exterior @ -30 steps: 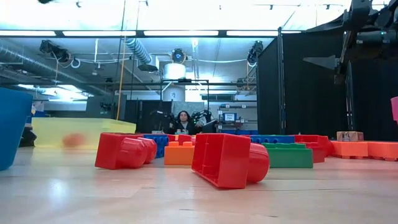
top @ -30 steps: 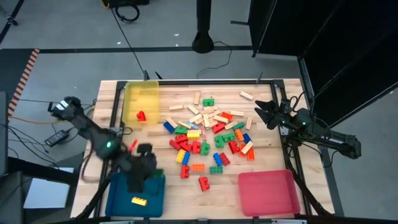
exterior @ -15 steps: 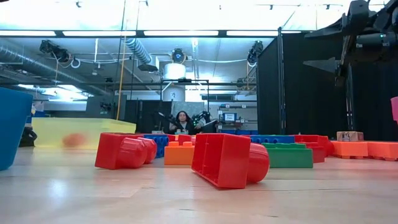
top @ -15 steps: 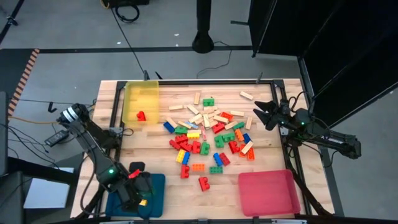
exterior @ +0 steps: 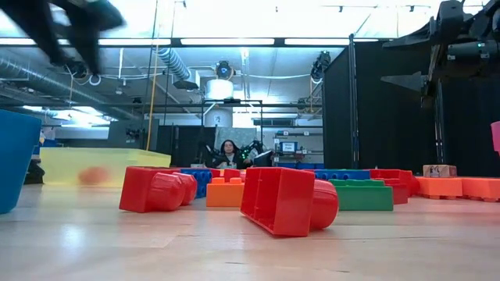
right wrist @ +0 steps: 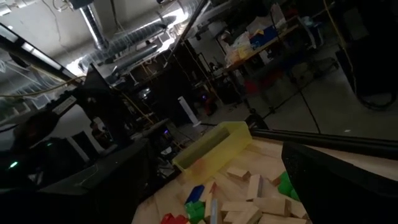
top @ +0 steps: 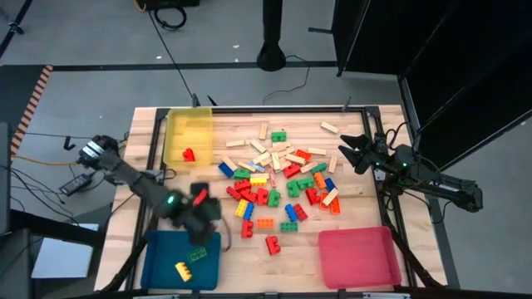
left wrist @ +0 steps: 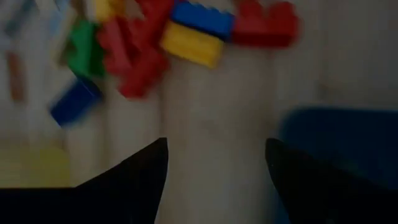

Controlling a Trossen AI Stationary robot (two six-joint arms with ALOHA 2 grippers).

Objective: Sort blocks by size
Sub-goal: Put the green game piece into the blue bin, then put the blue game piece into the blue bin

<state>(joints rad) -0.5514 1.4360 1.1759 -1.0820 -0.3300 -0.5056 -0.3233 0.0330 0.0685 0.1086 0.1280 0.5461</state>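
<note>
- Wooden counter (top: 357, 216): your blocks (top: 278, 178) lie scattered across its middle, studded bricks in red, green, blue, yellow and orange mixed with pale wooden bars toward the upper part of the heap.
- Your left tool (top: 202, 223) sits in the lower left of the high view, just above the blue tray (top: 158, 262) and just left of the heap's lower left edge. In the left wrist view its two dark fingers (left wrist: 143, 180) stand wide apart with bare counter between them; nothing is held.
- Two blocks lie in the blue tray, below that tool: a green brick (top: 197, 254) and a yellow brick (top: 183, 268), near each other and clear of the fingers.
- Nearest loose bricks to the left tool are the yellow and red ones at the heap's lower left (top: 245, 209), to its right.
- Your right tool (top: 351, 152) waits at the right edge of the counter, pointing left at the heap, its fingers spread wide and empty. The closest blocks are the wooden bars (top: 332, 164) just left of it.
- One red brick (top: 188, 154) lies alone in the yellow tray (top: 187, 124) at upper left, well apart from both tools.
- You have a pink tray (top: 357, 256) at lower right; you can see no block in it.
- From the low view, large red bricks (exterior: 285, 199) fill the centre foreground, and a person sits far behind in the room.
</note>
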